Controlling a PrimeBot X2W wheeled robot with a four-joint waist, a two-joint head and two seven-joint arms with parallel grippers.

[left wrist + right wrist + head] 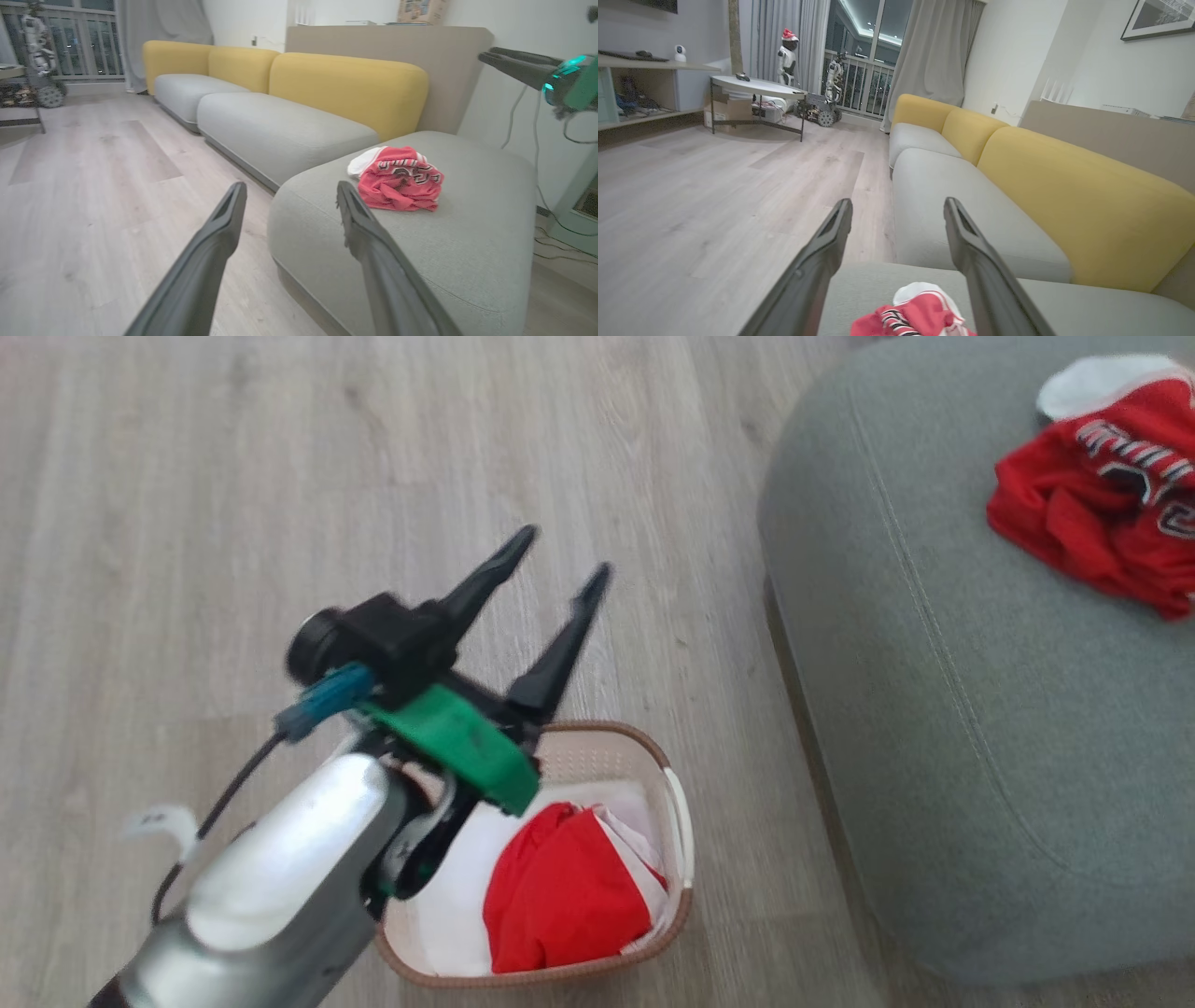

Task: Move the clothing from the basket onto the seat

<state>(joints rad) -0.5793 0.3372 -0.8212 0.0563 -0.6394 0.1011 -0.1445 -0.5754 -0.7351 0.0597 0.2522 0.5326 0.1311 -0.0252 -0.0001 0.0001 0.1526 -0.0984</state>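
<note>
Red lettered jersey lies on the grey-green fabric seat; second red garment waits in the cream perforated basket. Left end effector, fingers apart, hovers near it: next, descend and pinch the cloth.

Seat matt cloth, basket perforated plastic w/ woven-look rim, floor smooth wood-look planks.

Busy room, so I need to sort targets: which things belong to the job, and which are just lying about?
Job: basket, red garment inside it, seat, jersey on it.
Lying about: yellow backrests, round table, small robots by window.
</note>
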